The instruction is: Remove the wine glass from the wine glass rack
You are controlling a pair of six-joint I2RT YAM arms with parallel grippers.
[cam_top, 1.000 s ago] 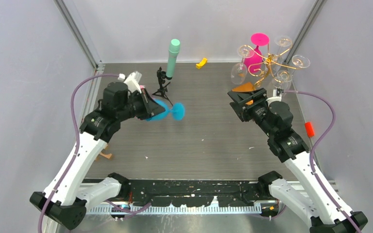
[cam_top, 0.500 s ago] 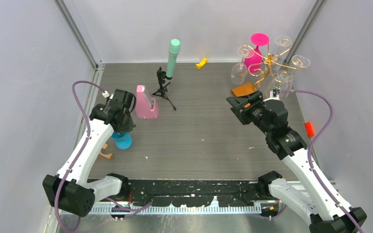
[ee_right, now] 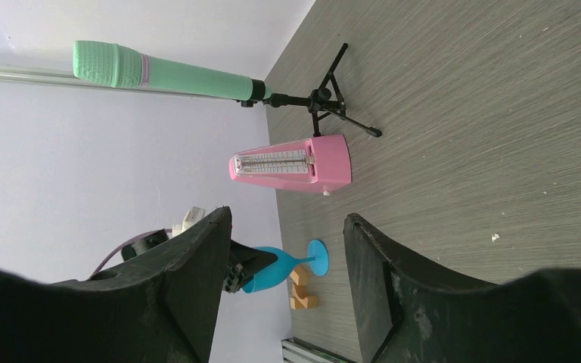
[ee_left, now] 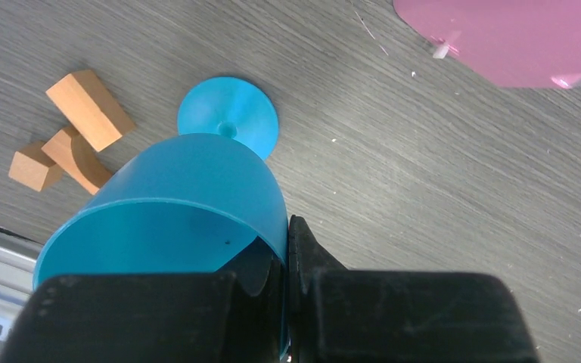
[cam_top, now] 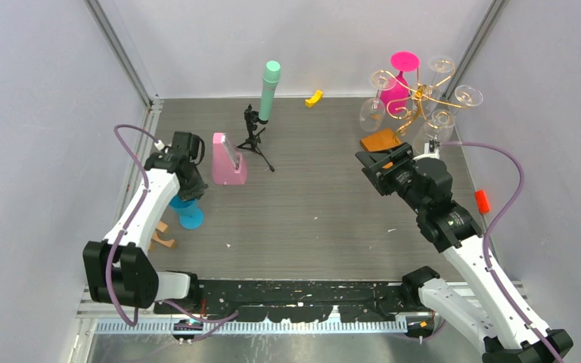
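Observation:
A blue wine glass stands tilted near the table's left edge, its foot down on the table. My left gripper is shut on its rim, one finger inside the bowl and one outside. The gold wire wine glass rack stands at the back right on its orange-brown base. A pink wine glass and several clear ones hang from it. My right gripper hovers open just in front of the rack, facing left, with nothing between its fingers.
A pink metronome stands right of the left arm. Behind it is a black mini tripod holding a green microphone. Wooden blocks lie beside the blue glass. A yellow piece lies at the back, a red object at the right edge.
My left arm swung from the table's middle to the left edge and lowered the blue glass onto its foot. The right gripper narrowed a little and barely shifted.

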